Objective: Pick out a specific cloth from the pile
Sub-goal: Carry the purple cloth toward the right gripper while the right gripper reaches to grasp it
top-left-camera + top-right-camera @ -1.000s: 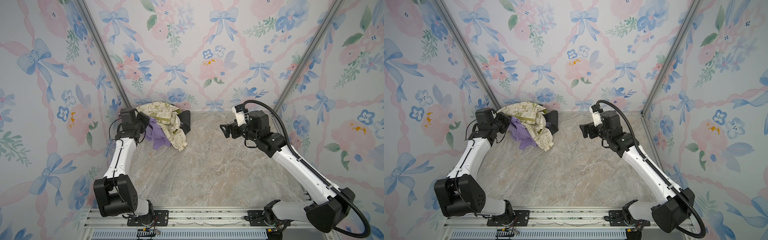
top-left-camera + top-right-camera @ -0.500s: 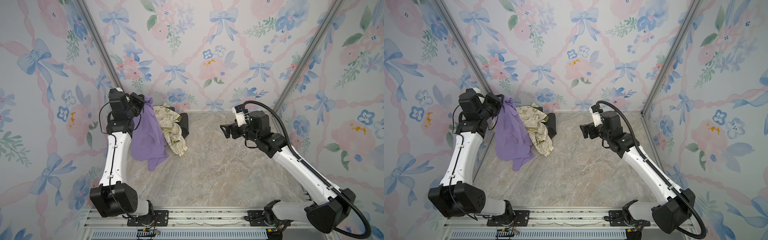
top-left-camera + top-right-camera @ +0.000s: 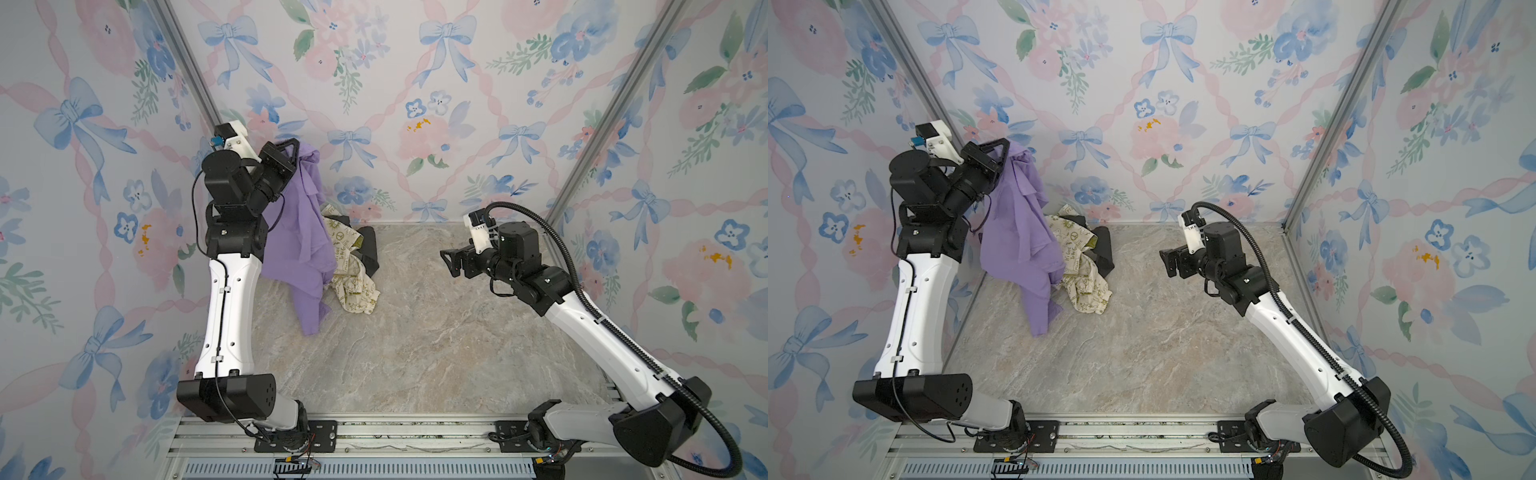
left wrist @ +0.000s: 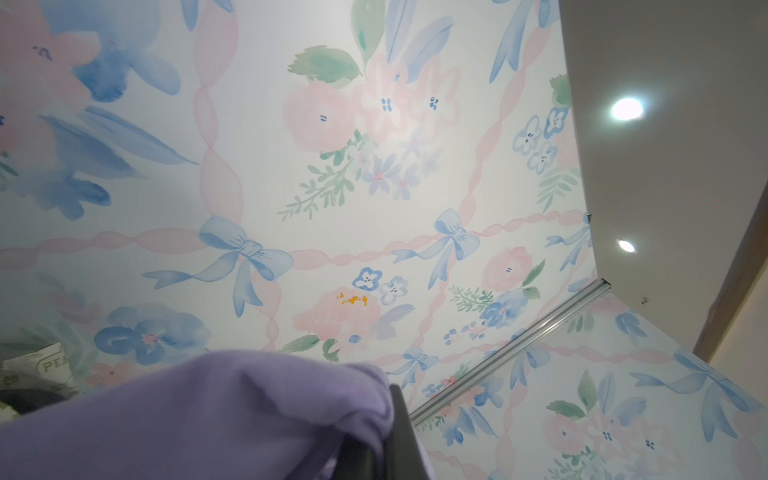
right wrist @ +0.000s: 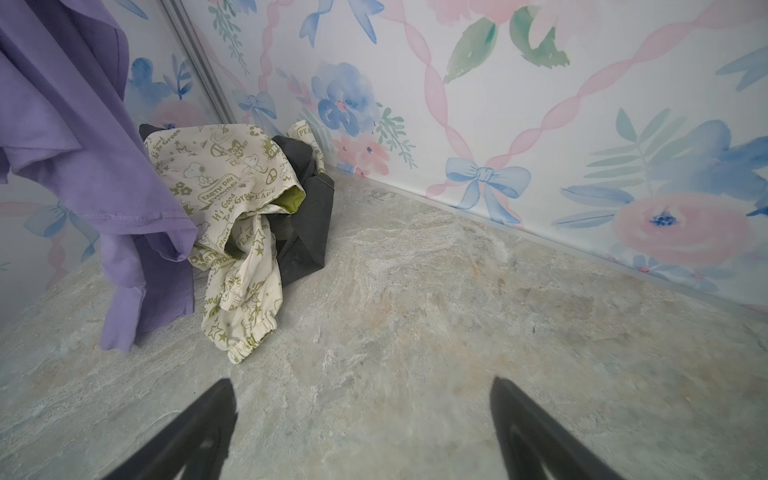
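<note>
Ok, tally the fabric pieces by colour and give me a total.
Lavender: 1, the cloth
Cream with olive prints: 1, the printed cloth
Dark grey or black: at least 1, the dark garment; whether it is one piece or two cannot be told
Total: at least 3

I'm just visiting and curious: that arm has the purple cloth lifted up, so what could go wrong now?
The left gripper pinches only a top bunch of the purple cloth, so it might slip free. Its hanging folds lie against the cream printed cloth, which could snag and drag along.
</note>
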Controlling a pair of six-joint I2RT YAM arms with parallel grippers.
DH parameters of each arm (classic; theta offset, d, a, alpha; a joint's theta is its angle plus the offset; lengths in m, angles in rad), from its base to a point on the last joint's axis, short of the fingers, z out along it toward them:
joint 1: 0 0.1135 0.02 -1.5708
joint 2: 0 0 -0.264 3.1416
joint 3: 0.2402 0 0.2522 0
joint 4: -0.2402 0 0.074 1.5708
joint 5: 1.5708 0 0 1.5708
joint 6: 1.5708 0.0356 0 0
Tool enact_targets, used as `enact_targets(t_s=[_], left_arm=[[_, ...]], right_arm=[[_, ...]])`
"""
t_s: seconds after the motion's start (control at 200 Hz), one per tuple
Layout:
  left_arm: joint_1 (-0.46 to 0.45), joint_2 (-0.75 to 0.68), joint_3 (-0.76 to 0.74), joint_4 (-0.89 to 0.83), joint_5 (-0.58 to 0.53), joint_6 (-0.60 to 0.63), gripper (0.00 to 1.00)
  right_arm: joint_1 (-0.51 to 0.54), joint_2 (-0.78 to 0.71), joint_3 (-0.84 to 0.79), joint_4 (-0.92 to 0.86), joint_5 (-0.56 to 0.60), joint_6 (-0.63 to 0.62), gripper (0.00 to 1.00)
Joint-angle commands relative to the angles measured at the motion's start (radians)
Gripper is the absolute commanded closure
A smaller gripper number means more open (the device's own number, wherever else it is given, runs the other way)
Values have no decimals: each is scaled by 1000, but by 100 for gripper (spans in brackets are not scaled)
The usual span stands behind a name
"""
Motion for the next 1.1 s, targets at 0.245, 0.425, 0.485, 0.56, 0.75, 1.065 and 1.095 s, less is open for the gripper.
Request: enact_targets(t_s=[0.245,0.425,0.485,0.56,0.75,1.065,1.095], left_arm=[[-111,73,24,283,249,-60,100],[-219,65,-87,223,258,-20,100],[-257,43,-143,201,220,15,100],[-297,24,-207,171,176,43,100],[-391,-6,-333,95,70,62,100],[-443,11,-366,95,45,42,100],[-445,9,-366,94,45,42,100]], right_arm=[[-13,-13,64,0,-111,-11,3],[-15,9,120,2,-168,-24,3],[-13,17,131,31,-190,0,1],[-11,30,146,68,-214,33,1],[11,91,218,120,-218,58,7],[81,223,322,110,-205,54,20],[88,231,325,110,-203,54,21]])
